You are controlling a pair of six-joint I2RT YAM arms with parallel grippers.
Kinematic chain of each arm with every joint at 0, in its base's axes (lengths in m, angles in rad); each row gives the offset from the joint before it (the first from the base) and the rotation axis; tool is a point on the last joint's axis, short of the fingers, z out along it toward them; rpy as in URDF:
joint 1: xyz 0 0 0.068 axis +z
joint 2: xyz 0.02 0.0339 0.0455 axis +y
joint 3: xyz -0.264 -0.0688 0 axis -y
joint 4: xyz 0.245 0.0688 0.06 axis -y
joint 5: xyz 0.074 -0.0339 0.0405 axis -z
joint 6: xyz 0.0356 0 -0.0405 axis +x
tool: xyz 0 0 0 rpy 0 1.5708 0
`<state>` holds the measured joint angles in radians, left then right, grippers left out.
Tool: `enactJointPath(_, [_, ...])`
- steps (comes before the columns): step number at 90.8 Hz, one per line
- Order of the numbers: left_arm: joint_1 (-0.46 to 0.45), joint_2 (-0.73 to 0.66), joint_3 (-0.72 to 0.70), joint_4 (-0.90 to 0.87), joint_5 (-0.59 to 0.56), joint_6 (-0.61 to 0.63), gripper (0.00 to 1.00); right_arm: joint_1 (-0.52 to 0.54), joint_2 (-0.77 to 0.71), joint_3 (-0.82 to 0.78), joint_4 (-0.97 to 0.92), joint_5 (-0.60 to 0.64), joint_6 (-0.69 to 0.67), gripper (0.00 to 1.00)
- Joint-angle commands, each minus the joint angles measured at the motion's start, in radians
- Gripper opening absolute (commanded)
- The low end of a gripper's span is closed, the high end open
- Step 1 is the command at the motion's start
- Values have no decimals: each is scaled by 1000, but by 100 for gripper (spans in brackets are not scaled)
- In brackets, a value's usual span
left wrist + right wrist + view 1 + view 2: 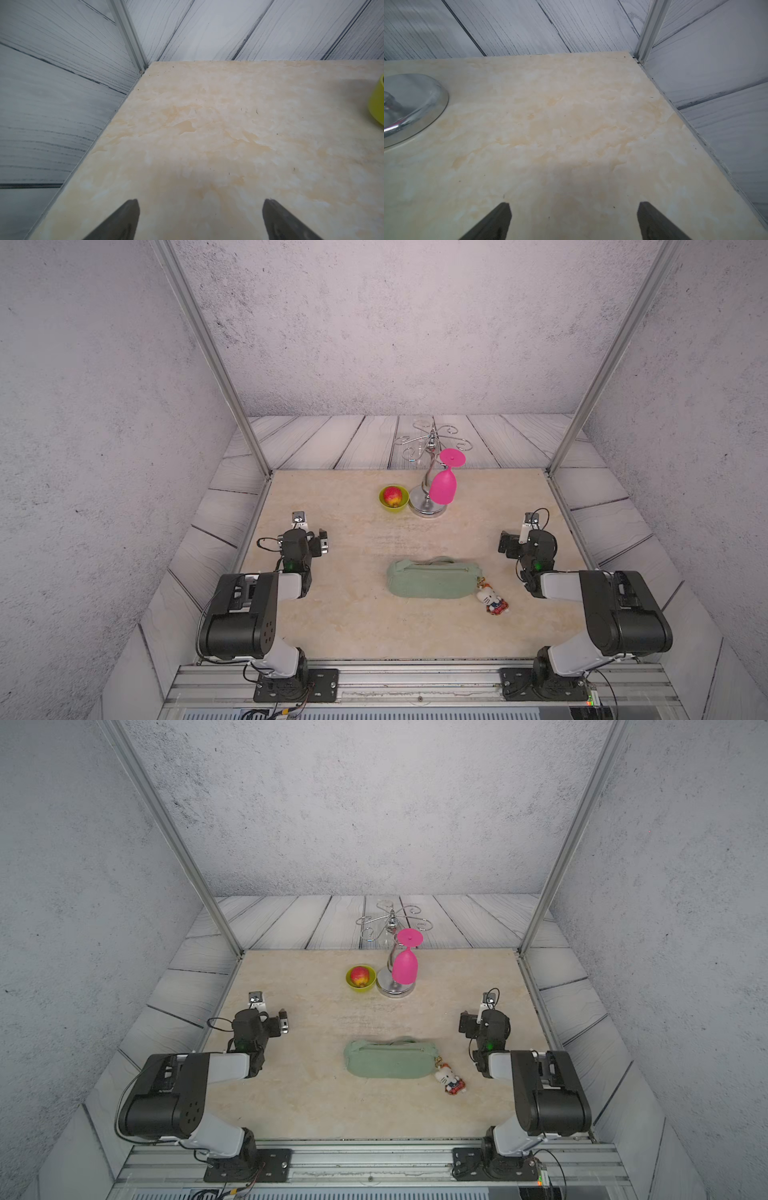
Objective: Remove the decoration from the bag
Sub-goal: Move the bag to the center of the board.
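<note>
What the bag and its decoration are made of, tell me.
The bag: soft matte sage-green fabric, judging by its slumped, textured surface. The decoration: apparently white plush with a red-and-blue outfit; its orange-gold clasp looks like shiny metal, though too small to confirm.

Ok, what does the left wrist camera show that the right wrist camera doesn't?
Only the left wrist view: the edge of the lime-green bowl. Only the right wrist view: the chrome stand base. Both: marbled tabletop, grey plank walls, a metal corner post, and an open, empty gripper: the left gripper and the right gripper. Neither shows the bag or the decoration.
</note>
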<state>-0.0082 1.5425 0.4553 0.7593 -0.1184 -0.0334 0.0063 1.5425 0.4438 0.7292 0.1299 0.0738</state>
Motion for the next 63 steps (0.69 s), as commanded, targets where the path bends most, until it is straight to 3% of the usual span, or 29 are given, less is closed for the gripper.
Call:
enactJointPath(1, [4, -10, 8, 1, 7, -5, 98, 4, -16, 7, -1, -4, -6, 99])
enactJointPath(57, [4, -15, 14, -7, 15, -2, 98, 3, -20, 6, 8, -6, -5, 99])
enactJointPath(63, [0, -49, 53, -74, 13, 12, 98, 3, -53, 13, 17, 3, -11, 99])
